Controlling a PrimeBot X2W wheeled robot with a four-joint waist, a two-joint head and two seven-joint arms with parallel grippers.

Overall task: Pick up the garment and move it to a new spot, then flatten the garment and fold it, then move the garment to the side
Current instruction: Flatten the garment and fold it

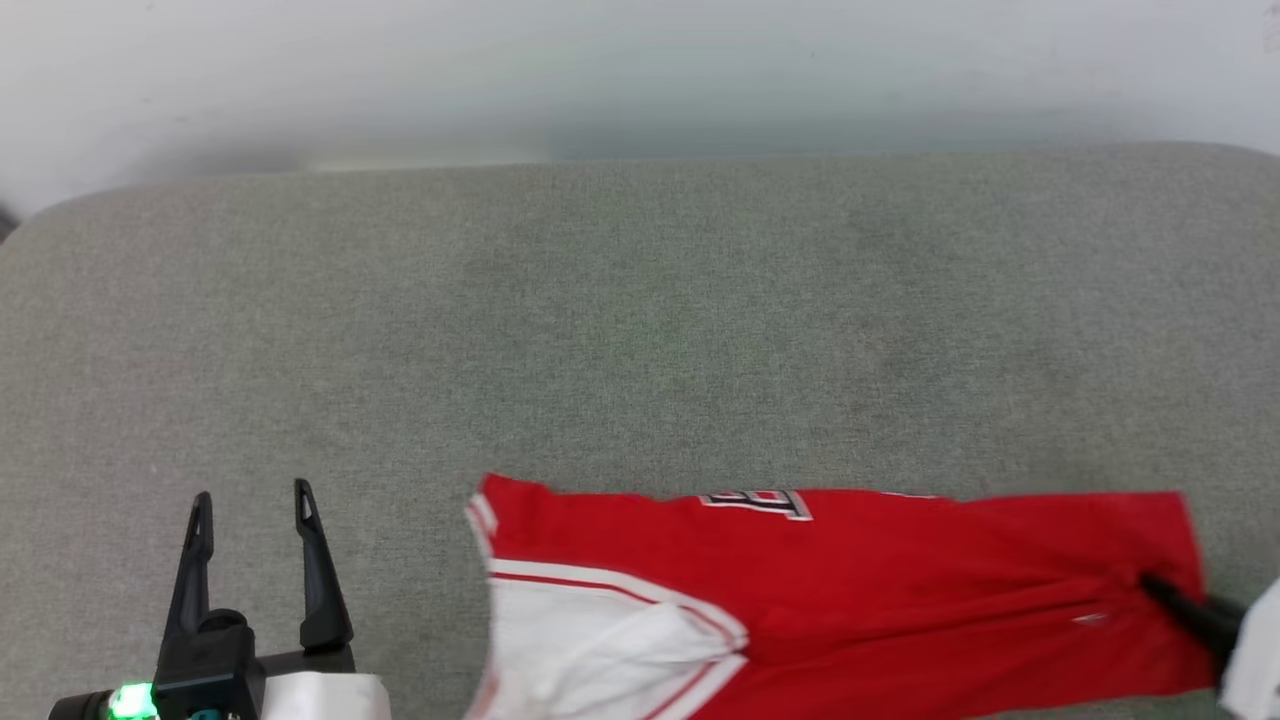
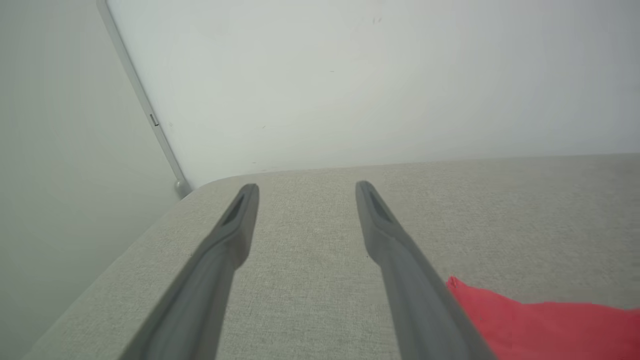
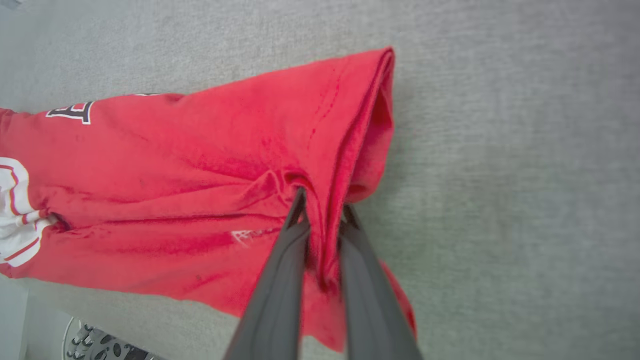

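Slippage worried us most. The right gripper [image 3: 322, 207] had its fingers closed on a thin ridge of the shirt [image 3: 200, 165], pinched between the tips at its red edge. The rest lay flat on the counter [image 3: 500, 150], stretching away from them. Such a shallow bite could slide out on lifting, or catch one layer and undo the fold. The left gripper [image 1: 252, 497] stood open, bare counter between its fingers, shirt off beside them.

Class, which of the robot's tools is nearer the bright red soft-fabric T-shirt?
Right. The right tool pinches the bright red soft-fabric T-shirt at one end; the left tool stands open, apart, beyond its white-sleeved end.
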